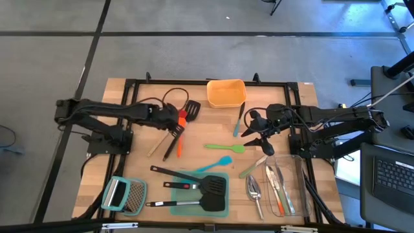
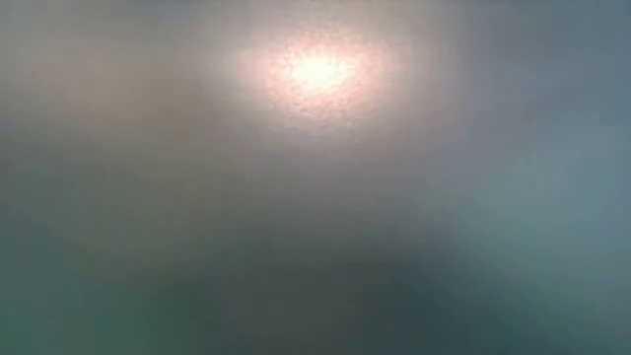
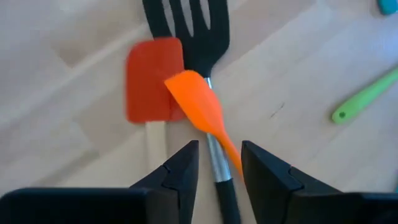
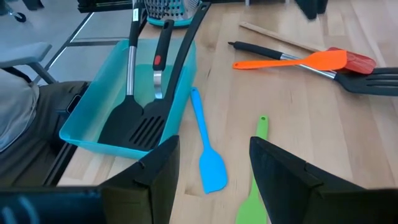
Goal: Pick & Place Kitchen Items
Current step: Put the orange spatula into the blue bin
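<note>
A black slotted turner (image 3: 193,31), a red spatula (image 3: 152,78) and an orange spatula (image 3: 199,106) lie crossed in a pile on the table's far left (image 1: 181,126). My left gripper (image 1: 173,124) hovers open above their handles. In the left wrist view its fingers (image 3: 219,165) stand on either side of the turner's and the orange spatula's handles. My right gripper (image 1: 259,134) waits open above the table's right middle. A blue spatula (image 4: 208,155) and a green one (image 4: 254,186) lie ahead of the right gripper (image 4: 214,168). The low view shows only a blur.
An orange container (image 1: 226,92) stands at the far edge. A teal tray (image 1: 220,208) with black turners sits near the front, a grater (image 1: 124,194) to its left. A clear container (image 1: 291,184) with cutlery is at the front right, a silver scoop (image 1: 254,189) beside it.
</note>
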`<state>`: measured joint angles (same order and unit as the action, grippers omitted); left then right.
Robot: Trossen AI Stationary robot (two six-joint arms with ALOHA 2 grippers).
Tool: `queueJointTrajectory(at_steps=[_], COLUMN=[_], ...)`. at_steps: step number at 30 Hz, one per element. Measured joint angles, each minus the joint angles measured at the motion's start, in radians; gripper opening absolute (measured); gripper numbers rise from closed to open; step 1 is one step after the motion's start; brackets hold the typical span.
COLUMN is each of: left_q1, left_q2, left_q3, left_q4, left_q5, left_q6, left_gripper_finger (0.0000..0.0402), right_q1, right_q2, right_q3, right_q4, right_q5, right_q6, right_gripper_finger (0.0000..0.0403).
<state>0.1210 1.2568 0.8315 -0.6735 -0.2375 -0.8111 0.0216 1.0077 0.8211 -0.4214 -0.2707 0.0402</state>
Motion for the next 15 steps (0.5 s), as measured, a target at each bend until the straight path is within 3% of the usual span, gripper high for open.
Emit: queueJointTrajectory(at_steps=[7,15], left_q1=[0.012,-0.109], left_q2=[0.038,0.121], left_q3=[-0.11,-0.111], left_q4=[0.196,0.244], left_q5=[0.229,0.156], left_q6=[0.017,-0.04], left_gripper_finger=[0.0127,0.0128], right_q1=[0.0,0.0], right_q2=[0.0,0.0], right_q3=[0.0,0.0], right_q4=[0.015,0.018], right_q5=[0.0,0.0], right_q6=[-0.003,-0.003], right_gripper_finger=[0.0197,0.0197])
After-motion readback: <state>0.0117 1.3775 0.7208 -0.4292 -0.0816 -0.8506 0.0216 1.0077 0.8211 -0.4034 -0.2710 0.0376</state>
